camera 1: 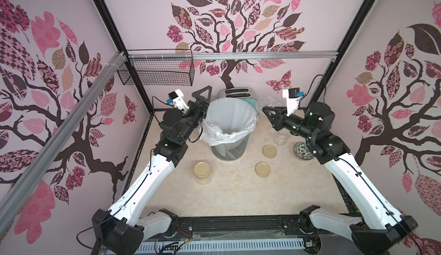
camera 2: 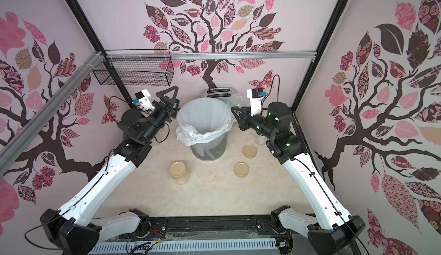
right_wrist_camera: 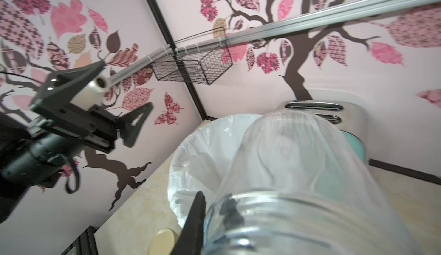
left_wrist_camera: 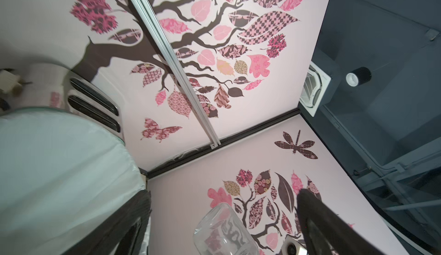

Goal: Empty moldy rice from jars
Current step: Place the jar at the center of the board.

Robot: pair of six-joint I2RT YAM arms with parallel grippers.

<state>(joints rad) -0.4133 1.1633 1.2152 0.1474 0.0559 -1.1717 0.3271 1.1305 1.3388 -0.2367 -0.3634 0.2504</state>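
Right gripper [camera 1: 270,113] clamped on the neck of a lidless jar [right_wrist_camera: 310,170], glass clear with no grains visible inside, held just right of the lined bin [camera 1: 229,122] at frame centre; left gripper [camera 1: 204,100] spread wide and empty by the bin's left rim. Second open jar [camera 1: 281,137] stands right of the bin, apparently emptied too, with two loose lids [camera 1: 269,151] below it. Left to do, by judgement: the lidded jar [camera 1: 202,172] lower left of centre, moldy rice [camera 1: 202,179] pale behind its glass.
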